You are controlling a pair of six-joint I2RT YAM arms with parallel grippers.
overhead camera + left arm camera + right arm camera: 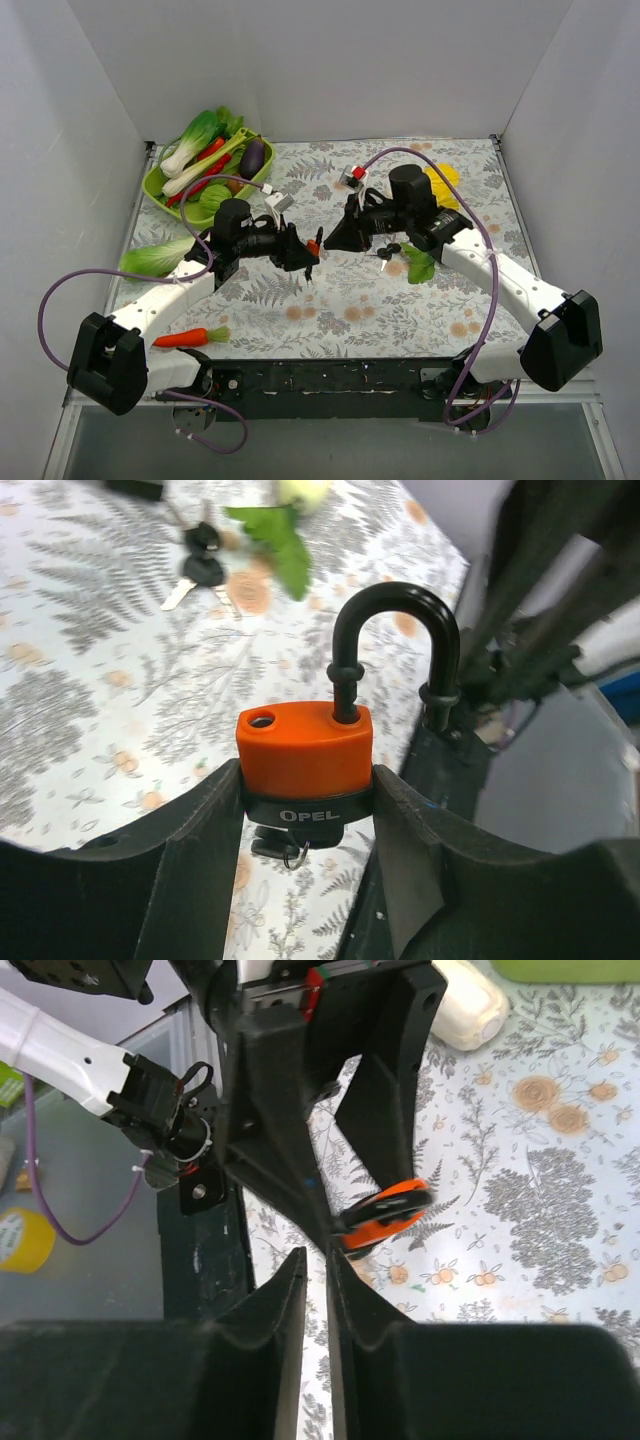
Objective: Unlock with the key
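Observation:
My left gripper [308, 258] [305, 780] is shut on the body of an orange padlock [313, 246] [305, 750] marked OPEL, held above the cloth. Its black shackle [395, 645] is raised and swung aside, so one hole in the body shows empty. A key with a small ring [285, 845] sticks out of the lock's underside. My right gripper [330, 240] [315, 1260] is just right of the padlock [385, 1215], its fingers almost together with nothing between them. Spare keys [388, 252] [200, 565] lie on the cloth.
A green tray [157, 186] of toy vegetables stands at the back left. A carrot [185, 338] and a leafy green [155, 258] lie on the left. A green leaf [418, 265] and a yellow item [445, 180] lie on the right. White walls enclose the table.

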